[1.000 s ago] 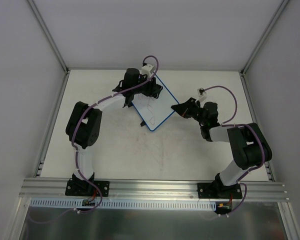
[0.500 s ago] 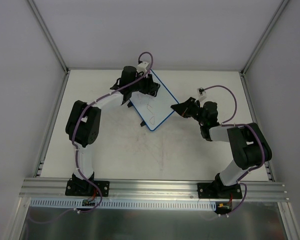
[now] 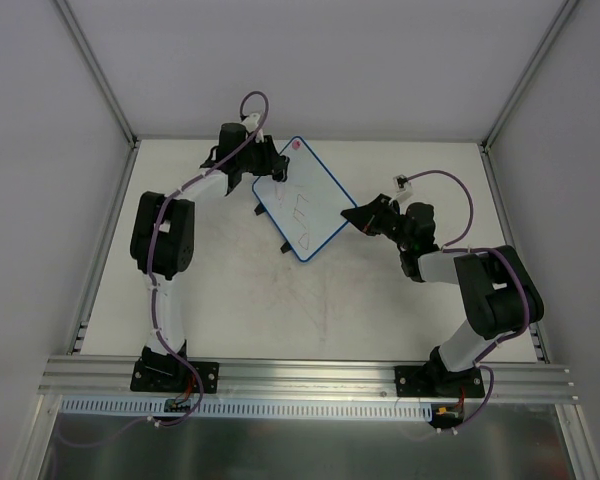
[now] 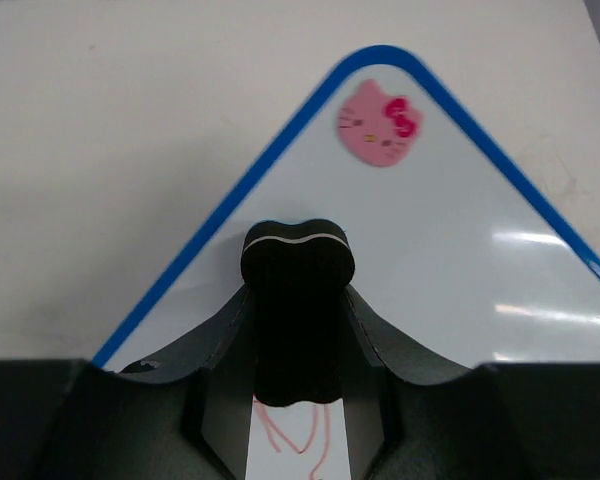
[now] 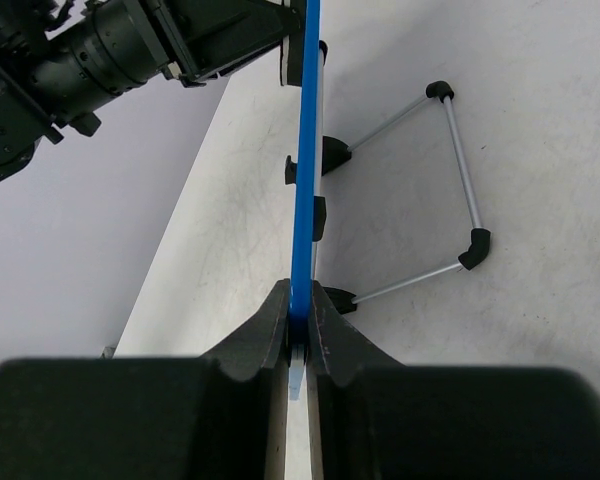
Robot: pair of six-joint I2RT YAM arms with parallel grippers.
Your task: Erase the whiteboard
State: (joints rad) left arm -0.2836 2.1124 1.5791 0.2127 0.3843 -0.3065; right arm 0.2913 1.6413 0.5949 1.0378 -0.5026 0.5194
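Top external: your whiteboard [image 3: 305,205] sits on the table [image 3: 380,300], far side. Left gripper [image 4: 298,335] clamps the eraser [image 4: 298,262] (by the pink sticker [image 4: 380,123]). Right gripper [image 5: 300,325] pinches the board's blue edge.

The whiteboard [image 3: 305,205] lies cornerwise on the far middle of the surface [image 3: 330,310], between the two arms, with the eraser [image 4: 298,270] in the left gripper [image 3: 268,168] resting on its far-left part near the sticker [image 4: 380,123] at the far corner, and the right gripper [image 3: 355,215] on its right edge.
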